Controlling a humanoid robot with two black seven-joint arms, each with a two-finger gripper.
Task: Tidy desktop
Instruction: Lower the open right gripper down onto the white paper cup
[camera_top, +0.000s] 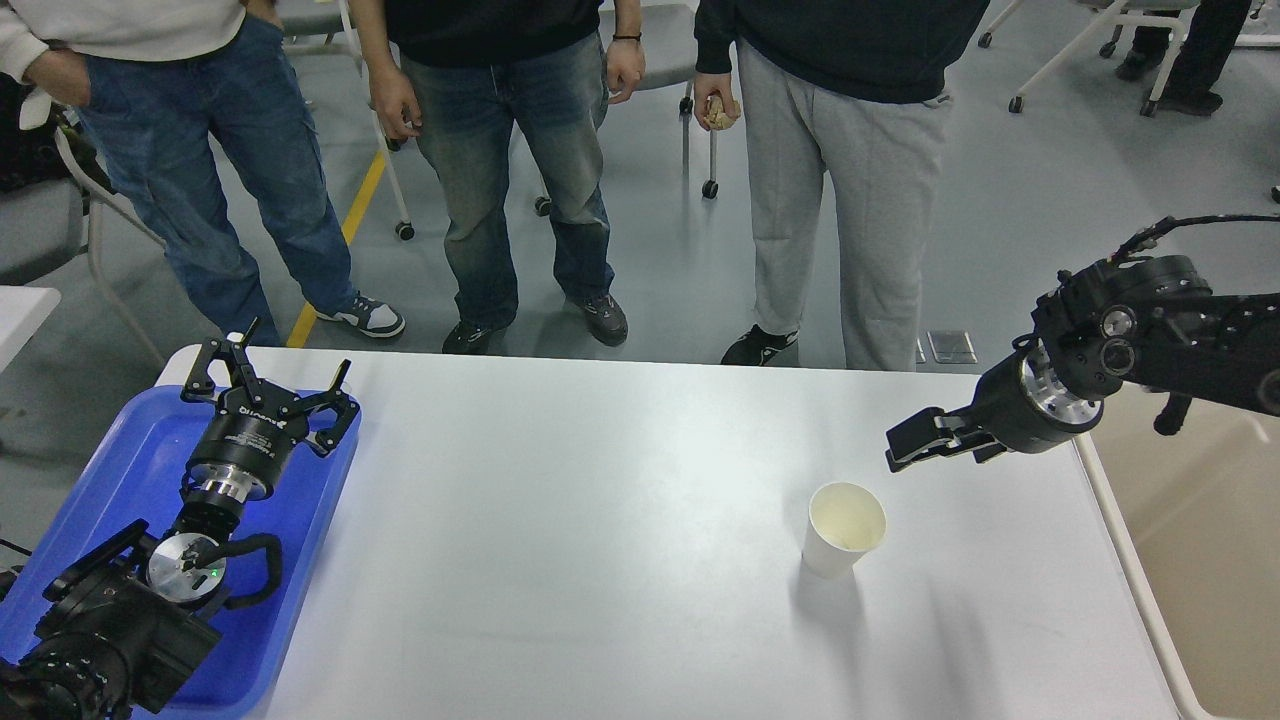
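a: white and matte, the surface (620, 560) fills the middle and lower part of the head view, its far edge running from ten o'clock to two o'clock.

b: what stands on it?

a: one paper cup (843, 528), upright, mouth open, at about four o'clock from the centre. its shadow falls toward the near edge.

b: and the hands?

a: left hand (268, 380) is at nine o'clock, over the blue tray (300, 560) that lies on the surface's left end. its fingers are spread wide and hold nothing.

b: the right one?

a: right hand (905, 442) comes in from three o'clock, pointing toward nine, above and just to the right of the cup, apart from it. it is seen side-on and dark; i cannot tell whether its fingers are parted or pressed together.

b: anything past the right edge?

a: beige bin (1190, 540), just beside the surface at four o'clock, under the right arm.

b: beyond the far edge?

a: three people (520, 180) standing on the grey floor at twelve o'clock, seen from the chest down.
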